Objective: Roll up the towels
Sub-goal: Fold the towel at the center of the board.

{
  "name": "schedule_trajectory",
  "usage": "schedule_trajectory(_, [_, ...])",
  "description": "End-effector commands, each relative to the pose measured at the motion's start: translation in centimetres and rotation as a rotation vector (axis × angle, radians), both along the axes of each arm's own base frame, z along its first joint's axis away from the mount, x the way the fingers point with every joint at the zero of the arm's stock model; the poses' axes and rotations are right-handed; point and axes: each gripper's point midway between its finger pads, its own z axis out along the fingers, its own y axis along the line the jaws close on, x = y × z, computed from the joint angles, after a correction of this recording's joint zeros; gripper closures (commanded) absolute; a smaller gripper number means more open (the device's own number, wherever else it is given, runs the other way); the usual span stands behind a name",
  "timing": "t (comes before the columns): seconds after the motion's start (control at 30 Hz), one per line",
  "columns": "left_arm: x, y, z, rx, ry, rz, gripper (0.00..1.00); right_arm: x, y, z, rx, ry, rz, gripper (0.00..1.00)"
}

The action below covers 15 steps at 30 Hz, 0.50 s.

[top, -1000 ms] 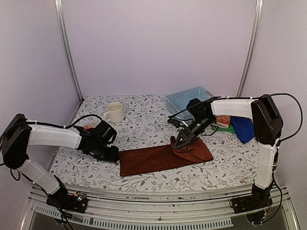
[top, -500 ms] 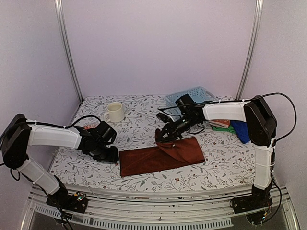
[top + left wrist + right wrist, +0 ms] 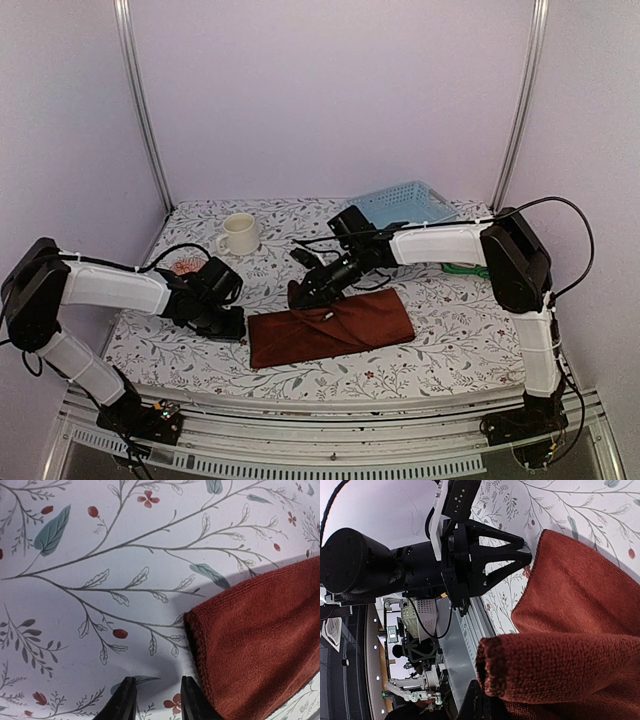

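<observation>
Floral tablecloth [image 3: 450, 340] held a rust-brown towel [image 3: 345, 328], one end doubled over, clamped by the right gripper [image 3: 299, 294]; the left gripper [image 3: 156, 699] stood slightly apart.

mug [image 3: 238, 234] back left of towel [image 3: 345, 326], basket [image 3: 400, 203] back right

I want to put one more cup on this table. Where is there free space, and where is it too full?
Free: the back strip between the mug and the basket; the near right corner, right of the brown towel. Crowded: the middle, where the right gripper pinches the towel, and the left side around the left gripper.
</observation>
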Motion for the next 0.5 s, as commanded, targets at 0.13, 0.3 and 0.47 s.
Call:
schedule_trajectory(0.13, [-1.5,0.4,-0.5,-0.072,0.004,0.039,0.71,0.5,4.2,-0.6,0.022,0.014,-0.017,0.98])
schedule_trajectory(0.3, [-1.8,0.5,-0.4,-0.107,-0.007,0.053,0.73,-0.1,5.1,-0.9,0.020,0.039,-0.025,0.98])
schedule_trajectory(0.47, [-2.1,0.9,-0.4,-0.107,-0.019,0.060,0.74,-1.0,6.0,-1.3,0.020,0.039,-0.016,0.98])
